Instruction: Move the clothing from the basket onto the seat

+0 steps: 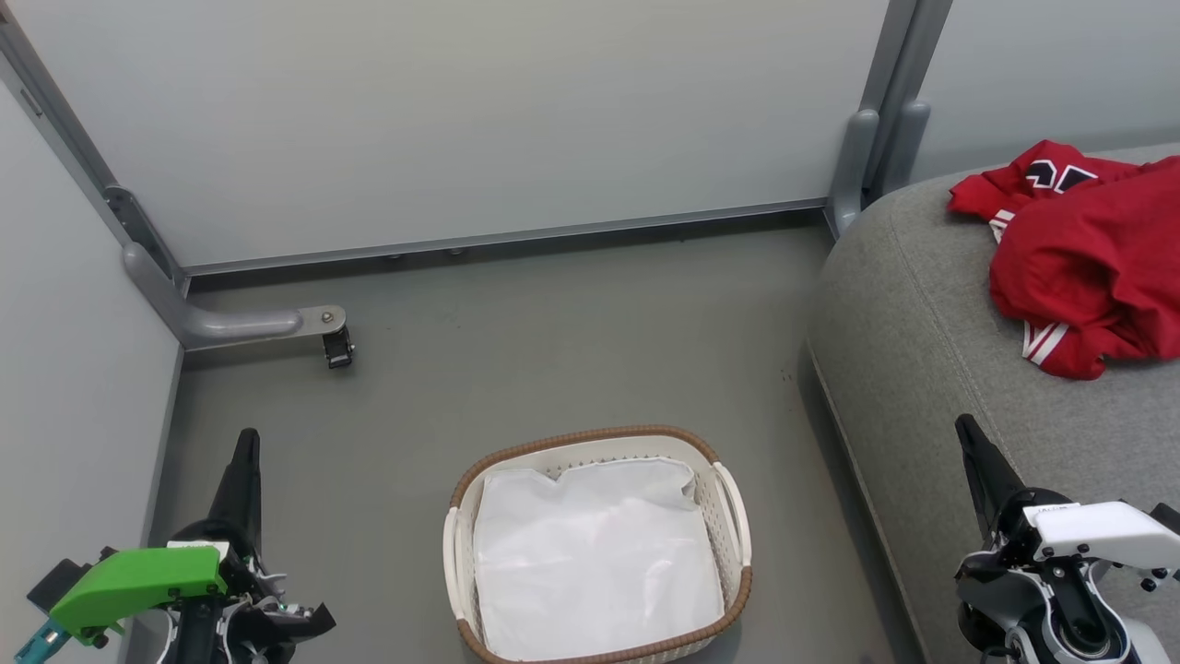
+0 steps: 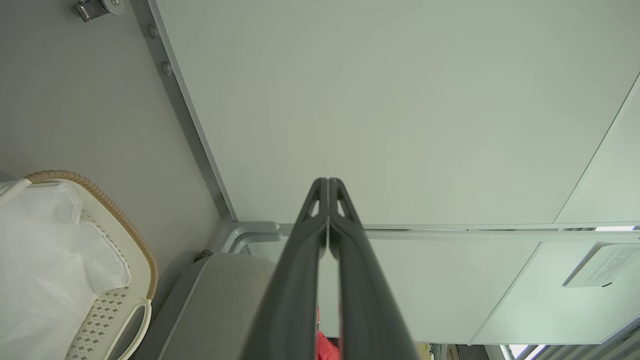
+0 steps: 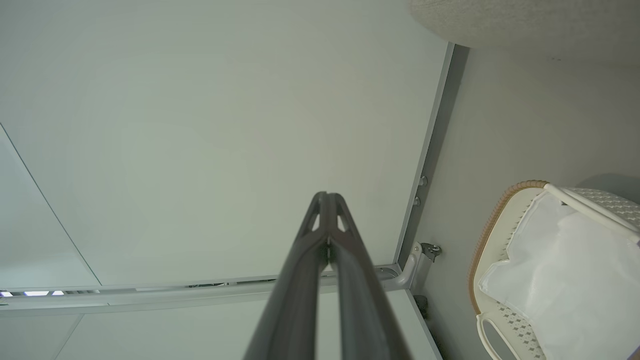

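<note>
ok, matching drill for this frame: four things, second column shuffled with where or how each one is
Things:
1. clothing
2. basket
3. white liner
4. left end effector

Place or state:
A. on the floor, no red in it
B. shut, holding nothing
C. heaped on the grey seat
D. spread inside the basket

Pairs: 1-C, 2-A, 3-D, 4-B
</note>
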`<state>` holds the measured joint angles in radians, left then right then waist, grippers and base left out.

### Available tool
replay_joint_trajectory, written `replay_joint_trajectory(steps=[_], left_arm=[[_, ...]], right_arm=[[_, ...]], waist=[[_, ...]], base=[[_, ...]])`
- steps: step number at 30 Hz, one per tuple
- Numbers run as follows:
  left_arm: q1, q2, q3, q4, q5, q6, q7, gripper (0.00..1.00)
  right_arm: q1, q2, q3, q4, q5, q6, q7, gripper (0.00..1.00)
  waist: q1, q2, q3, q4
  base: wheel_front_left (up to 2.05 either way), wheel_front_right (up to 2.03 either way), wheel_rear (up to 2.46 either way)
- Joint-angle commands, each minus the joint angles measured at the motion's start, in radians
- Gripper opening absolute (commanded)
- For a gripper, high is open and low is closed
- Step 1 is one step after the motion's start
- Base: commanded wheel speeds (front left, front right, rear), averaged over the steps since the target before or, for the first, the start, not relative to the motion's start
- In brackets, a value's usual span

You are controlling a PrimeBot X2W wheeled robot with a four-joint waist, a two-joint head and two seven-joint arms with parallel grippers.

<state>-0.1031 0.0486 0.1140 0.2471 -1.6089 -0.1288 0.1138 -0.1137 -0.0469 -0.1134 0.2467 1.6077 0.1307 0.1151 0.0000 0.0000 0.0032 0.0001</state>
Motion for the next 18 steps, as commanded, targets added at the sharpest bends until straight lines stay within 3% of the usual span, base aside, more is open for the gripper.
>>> replay_joint_trajectory(steps=[1,18], left_arm=[[-0.011,0.003,0.003,-0.003,-0.005,-0.004,0.004,0.0],[-0.011,0.003,0.003,-0.003,-0.006,-0.004,0.004,0.0]], right_arm=[[0.011,-0.006,-0.003,-0.005,0.007,0.0,0.002,0.0],[0.011,-0.006,-0.003,-0.005,0.007,0.0,0.001,0.0]], waist=[[0.0,0.0,0.0,0.0],[0.0,0.0,0.0,0.0]], base=[[0.0,0.0,0.0],[0.0,0.0,0.0]])
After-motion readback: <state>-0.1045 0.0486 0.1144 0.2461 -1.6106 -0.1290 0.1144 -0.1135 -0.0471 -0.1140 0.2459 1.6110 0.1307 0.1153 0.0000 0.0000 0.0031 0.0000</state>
